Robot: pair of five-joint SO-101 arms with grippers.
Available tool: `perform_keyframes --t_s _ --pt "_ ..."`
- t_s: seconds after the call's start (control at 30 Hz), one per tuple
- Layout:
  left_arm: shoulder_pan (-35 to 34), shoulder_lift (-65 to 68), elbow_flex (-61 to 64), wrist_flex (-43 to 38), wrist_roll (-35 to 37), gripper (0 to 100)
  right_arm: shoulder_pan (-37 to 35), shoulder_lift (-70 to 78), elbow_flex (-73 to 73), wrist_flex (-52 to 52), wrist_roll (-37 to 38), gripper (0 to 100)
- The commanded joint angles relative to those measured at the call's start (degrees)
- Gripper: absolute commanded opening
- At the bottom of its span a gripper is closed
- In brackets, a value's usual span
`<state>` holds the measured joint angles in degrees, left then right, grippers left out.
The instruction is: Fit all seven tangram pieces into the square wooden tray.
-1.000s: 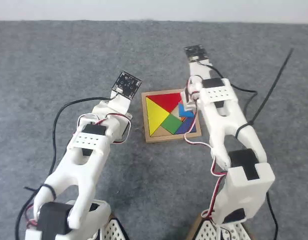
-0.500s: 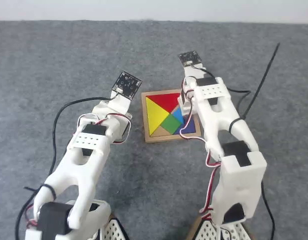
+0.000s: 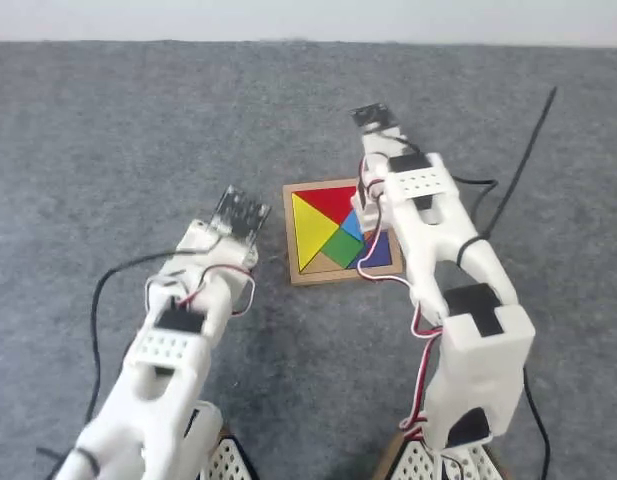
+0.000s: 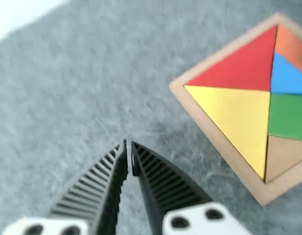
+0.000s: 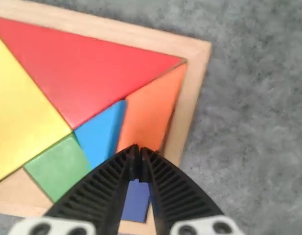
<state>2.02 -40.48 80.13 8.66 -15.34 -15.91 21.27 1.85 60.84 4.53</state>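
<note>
The square wooden tray (image 3: 290, 232) lies between the two arms. In it lie flat a yellow triangle (image 3: 310, 232), a red triangle (image 3: 333, 200), a green square (image 3: 340, 246) and a light blue triangle (image 3: 354, 228). My right gripper (image 5: 137, 149) is shut with nothing in it, low over the tray's right side. Its tips are above the seam between the orange piece (image 5: 151, 112) and the light blue triangle (image 5: 99, 137), with a dark blue piece (image 5: 136, 200) under the fingers. My left gripper (image 4: 127, 144) is shut and holds nothing, over carpet off the tray's (image 4: 209, 122) left side.
Grey carpet (image 3: 138, 130) covers the table all round the tray. A wood-coloured triangle (image 4: 283, 152) beside the green square may be bare tray floor or a piece; I cannot tell. The right arm's black cable (image 3: 508, 190) trails to the far right.
The left arm has drawn back toward the near side, away from the tray. The right arm shifted left over the tray, and the light blue triangle, tilted a second ago, now lies flat.
</note>
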Motion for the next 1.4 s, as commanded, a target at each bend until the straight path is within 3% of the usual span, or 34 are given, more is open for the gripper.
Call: perform_keyframes --t_s 0.0,0.27,0.5,0.6,0.67,0.83,1.03,1.27,1.37 --pt "0.6 -9.6 3.5 -3.6 0.3 1 3.7 -7.3 -2.7 1.5 0.9 0.7" --pt "8.0 -12.2 1.6 3.6 9.7 1 12.4 -13.7 4.1 -4.3 -1.5 0.7" --pt "6.8 -31.3 12.3 1.7 5.7 1 11.7 -33.2 31.4 -29.1 -1.2 0.7" --pt "10.6 -39.9 16.0 1.8 3.4 3 11.7 -39.1 41.4 -39.9 -1.6 0.7" --pt "15.5 -42.6 16.7 5.5 3.4 9 11.7 -41.0 45.3 -44.5 -1.6 0.7" --pt "20.0 -41.1 13.4 5.6 14.9 15 11.7 -42.2 47.4 -46.8 -1.6 0.7" --pt "20.0 -20.7 -2.1 6.4 20.9 15 12.1 -43.2 47.4 -45.0 -1.8 0.7" --pt "20.3 25.8 -28.7 5.0 22.2 15 19.3 -50.8 49.5 -43.2 -8.5 0.7" --pt "20.4 43.9 -42.0 5.4 21.8 10 19.5 -50.4 50.2 -45.4 -8.7 0.7"
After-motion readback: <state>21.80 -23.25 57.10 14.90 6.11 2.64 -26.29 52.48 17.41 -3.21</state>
